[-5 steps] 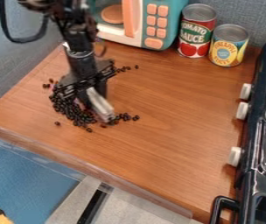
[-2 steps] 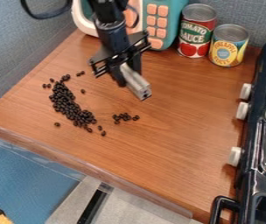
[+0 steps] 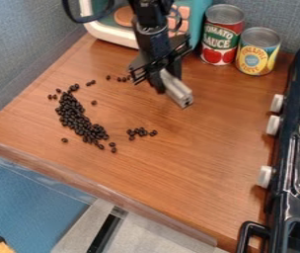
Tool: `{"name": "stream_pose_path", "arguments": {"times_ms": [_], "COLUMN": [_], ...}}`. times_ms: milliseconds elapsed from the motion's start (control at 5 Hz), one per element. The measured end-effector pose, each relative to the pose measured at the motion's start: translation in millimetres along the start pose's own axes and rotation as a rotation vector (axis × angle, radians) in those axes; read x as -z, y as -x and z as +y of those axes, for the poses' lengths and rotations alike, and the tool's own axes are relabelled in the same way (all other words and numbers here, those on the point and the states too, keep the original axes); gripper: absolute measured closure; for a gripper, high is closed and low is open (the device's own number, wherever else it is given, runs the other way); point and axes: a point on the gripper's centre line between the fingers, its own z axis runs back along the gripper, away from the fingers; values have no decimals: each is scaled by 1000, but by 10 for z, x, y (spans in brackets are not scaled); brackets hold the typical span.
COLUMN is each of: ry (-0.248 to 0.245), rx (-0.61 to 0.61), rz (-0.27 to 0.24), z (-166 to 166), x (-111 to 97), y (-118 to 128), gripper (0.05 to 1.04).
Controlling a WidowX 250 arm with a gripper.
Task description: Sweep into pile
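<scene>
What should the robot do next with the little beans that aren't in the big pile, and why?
Probably put the gray tool in the claw beside the small bean cluster, on the side away from the big pile, and nudge it over. There's a strip of wood between them, so they aren't one pile.

Single raised camera, slanting down over the wooden counter (image 3: 199, 163), facing the back wall (image 3: 291, 20), fairly near

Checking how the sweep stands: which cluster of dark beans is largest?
The long, curved cluster on the left of the view; the other clusters each hold far fewer.
</scene>
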Motion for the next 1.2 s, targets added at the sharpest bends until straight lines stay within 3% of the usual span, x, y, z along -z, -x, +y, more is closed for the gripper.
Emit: {"name": "stream_pose_path", "arguments": {"times_ms": [400,800,1000,1200], "ry": [40,19,-116,-139], "rx": [-40,-21,-31,-37], "rz": [-35,-19,-1,-4], "z": [-208,-284,-302,-365], "x": [54,95,153,121], "y": [-142,-197,-254,-267], "gripper": [677,677,677,677]}}
